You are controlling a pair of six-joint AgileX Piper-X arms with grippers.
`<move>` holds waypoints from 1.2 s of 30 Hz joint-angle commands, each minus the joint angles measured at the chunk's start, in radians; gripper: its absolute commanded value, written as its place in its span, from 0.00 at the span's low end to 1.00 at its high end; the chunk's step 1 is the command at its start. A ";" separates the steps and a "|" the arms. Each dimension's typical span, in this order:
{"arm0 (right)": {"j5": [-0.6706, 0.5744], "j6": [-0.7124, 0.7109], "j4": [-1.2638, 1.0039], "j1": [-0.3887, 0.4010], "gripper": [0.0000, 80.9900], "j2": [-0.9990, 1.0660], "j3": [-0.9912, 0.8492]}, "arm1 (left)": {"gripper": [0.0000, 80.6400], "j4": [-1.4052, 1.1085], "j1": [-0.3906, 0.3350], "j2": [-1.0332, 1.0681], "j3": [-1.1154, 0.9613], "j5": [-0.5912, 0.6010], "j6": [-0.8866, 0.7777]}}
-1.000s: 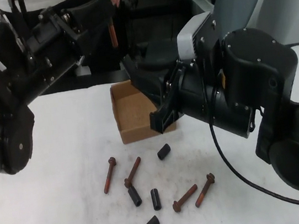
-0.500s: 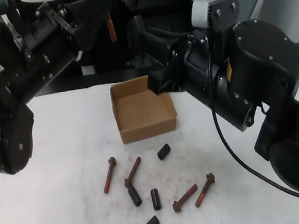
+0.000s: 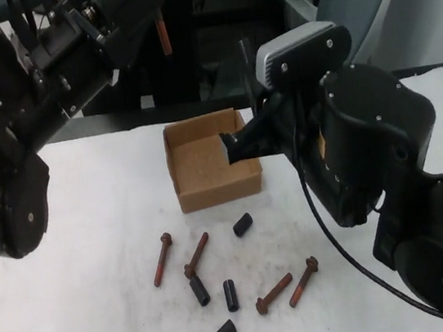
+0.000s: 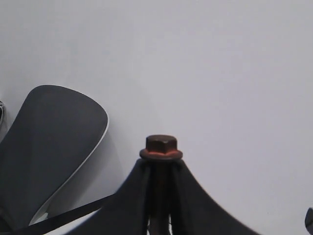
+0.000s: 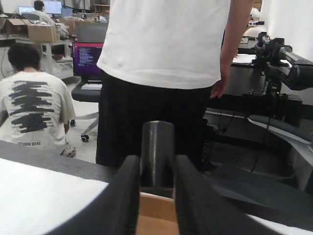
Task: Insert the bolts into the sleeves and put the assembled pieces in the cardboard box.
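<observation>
Both arms up over the bench, one bolt and one sleeve in hand, not yet joined.
White cloth bench [image 3: 83, 235], matte and soft-looking. Brown cardboard box [image 3: 213, 193] sits at the back edge of the bench, open top. Left gripper [image 4: 160, 169] pinches the held bolt [image 4: 161, 147] just under its hex flange head, high up. Right gripper [image 5: 156, 169] pinches the held sleeve [image 5: 157, 147] by its sides, above the box. Loose bolts [image 3: 162, 259] and loose sleeves [image 3: 243, 225] lie in front of the box. Bolts look like rusty steel: likely stiff, dense and rough enough to grip well. Sleeves are smooth black tubes that probably roll and slip, so grip them mid-body with the bore end free.
</observation>
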 commanded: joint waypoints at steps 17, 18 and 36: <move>-0.142 -0.001 -0.119 0.135 0.01 0.076 0.001 | 0.00 -0.019 0.003 -0.001 -0.010 -0.031 -0.005; -0.172 0.009 -0.119 0.139 0.01 0.072 0.001 | 0.00 -0.019 0.003 -0.001 -0.010 -0.026 -0.006; -0.174 -0.043 -0.145 0.120 0.01 0.041 0.001 | 0.00 -0.019 0.003 -0.001 -0.010 -0.008 -0.047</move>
